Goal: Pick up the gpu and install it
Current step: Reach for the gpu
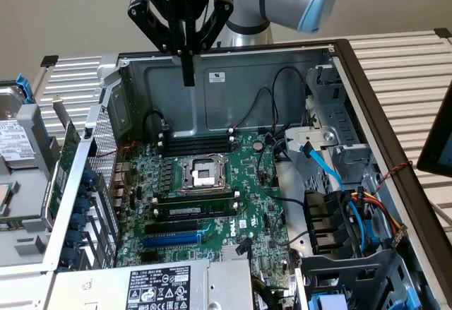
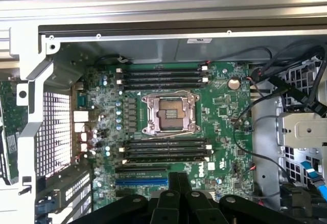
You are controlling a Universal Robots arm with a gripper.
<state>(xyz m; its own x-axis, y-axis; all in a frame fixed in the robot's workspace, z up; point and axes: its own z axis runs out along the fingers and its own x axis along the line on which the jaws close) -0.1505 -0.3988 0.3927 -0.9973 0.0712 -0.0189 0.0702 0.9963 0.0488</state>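
Note:
My gripper [image 1: 188,75] hangs high over the back of the open computer case [image 1: 233,77], its fingers shut on nothing. In the wrist view the shut gripper [image 2: 179,177] points down above the slots of the large green motherboard [image 2: 219,112]. A thin green card [image 1: 67,156] with a silver bracket stands on edge outside the case wall on the exterior view's left; it looks like the gpu [image 2: 11,132], with its fan side hidden. The gripper is well apart from it. The blue expansion slot [image 1: 173,239] on the motherboard holds no card.
Black RAM sticks [image 1: 198,140] flank the bare CPU socket [image 1: 201,172]. A power supply [image 1: 162,285] sits at the near edge. Drive cage [image 1: 332,140] and loose cables [image 1: 353,211] crowd the exterior view's right. A hard drive [image 1: 14,140] lies outside on the left.

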